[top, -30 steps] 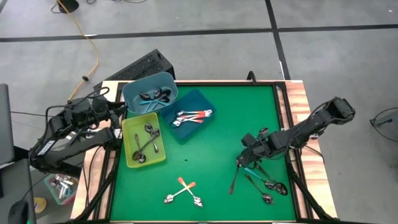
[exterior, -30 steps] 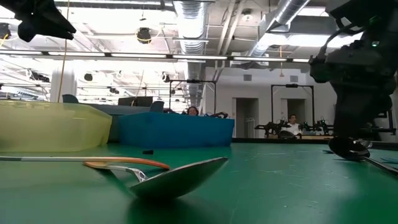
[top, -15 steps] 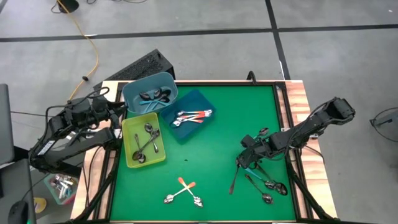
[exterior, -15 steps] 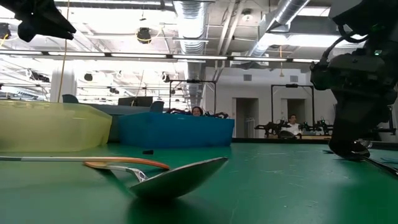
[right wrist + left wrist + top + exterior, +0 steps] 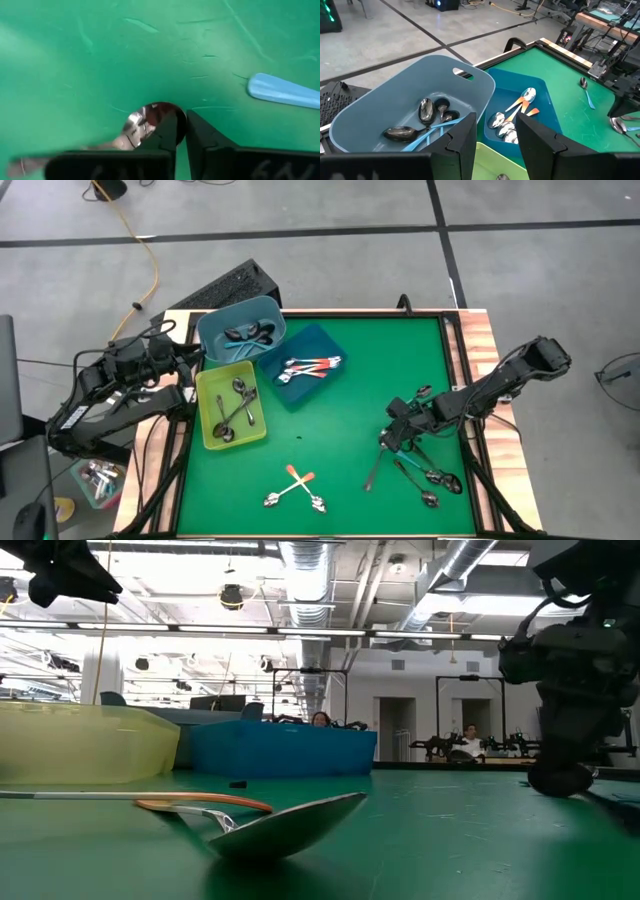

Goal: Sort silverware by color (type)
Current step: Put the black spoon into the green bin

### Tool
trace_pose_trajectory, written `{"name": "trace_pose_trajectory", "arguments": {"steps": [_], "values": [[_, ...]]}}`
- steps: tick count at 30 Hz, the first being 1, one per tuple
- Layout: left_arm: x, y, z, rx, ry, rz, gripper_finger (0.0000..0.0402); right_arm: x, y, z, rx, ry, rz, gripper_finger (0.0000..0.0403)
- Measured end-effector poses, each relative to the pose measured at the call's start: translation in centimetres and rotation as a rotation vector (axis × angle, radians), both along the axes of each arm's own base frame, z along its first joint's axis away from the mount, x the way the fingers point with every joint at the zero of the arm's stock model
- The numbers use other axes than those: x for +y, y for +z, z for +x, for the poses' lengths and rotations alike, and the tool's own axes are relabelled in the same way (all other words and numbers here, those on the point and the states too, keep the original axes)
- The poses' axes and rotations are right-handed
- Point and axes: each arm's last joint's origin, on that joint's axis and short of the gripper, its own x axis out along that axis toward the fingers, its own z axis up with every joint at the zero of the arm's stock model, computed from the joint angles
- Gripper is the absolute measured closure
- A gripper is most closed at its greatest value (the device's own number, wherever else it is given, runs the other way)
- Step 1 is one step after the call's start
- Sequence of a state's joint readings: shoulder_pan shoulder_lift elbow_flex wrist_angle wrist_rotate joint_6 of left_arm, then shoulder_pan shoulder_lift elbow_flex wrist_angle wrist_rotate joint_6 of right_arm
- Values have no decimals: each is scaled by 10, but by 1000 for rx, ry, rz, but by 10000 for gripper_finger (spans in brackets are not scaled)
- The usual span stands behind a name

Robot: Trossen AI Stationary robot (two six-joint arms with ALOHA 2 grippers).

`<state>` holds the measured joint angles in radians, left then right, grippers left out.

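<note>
Left gripper — parked off the green felt table, at its left edge beside the bins; fingers apart, empty.

Light blue plastic tub at the table's far-left corner: dark-bowled spoons with teal handles. Yellow-green tray just nearer: plain metal spoons. Dark blue tray beside both: orange-handled spoons.

Two crossed orange-handled spoons at the table's near edge, unsorted.

Right gripper — low on the table's right half, fingers nipped together on the bowl of a plain silver spoon; a light blue handle lies nearby.

Step in hand, by judgement: the pick-up. Next — lift, then carry to the yellow-green tray.
</note>
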<state>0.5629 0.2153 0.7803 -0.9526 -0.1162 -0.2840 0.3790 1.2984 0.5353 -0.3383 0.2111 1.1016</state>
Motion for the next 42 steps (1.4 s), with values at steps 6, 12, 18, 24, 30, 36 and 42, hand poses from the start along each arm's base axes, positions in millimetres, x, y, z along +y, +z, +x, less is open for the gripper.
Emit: {"name": "trace_pose_trajectory", "arguments": {"steps": [6,12,18,24,30,36,42], "values": [[0,0,0,0,0,-1,280,0,1,1,-5,2,-3,393],[0,0,0,0,0,0,280,-2,2,3,-49,-30,-62,397],[0,0,0,0,0,0,280,-3,12,11,-151,-103,-165,401],[0,0,0,0,0,0,280,-1,34,26,-295,-154,-264,402],[0,0,0,0,1,0,280,1,66,44,-446,-184,-399,402],[0,0,0,0,3,0,280,-9,89,59,-595,-262,-443,402],[0,0,0,0,3,1,280,-26,105,72,-750,-331,-431,403]]}}
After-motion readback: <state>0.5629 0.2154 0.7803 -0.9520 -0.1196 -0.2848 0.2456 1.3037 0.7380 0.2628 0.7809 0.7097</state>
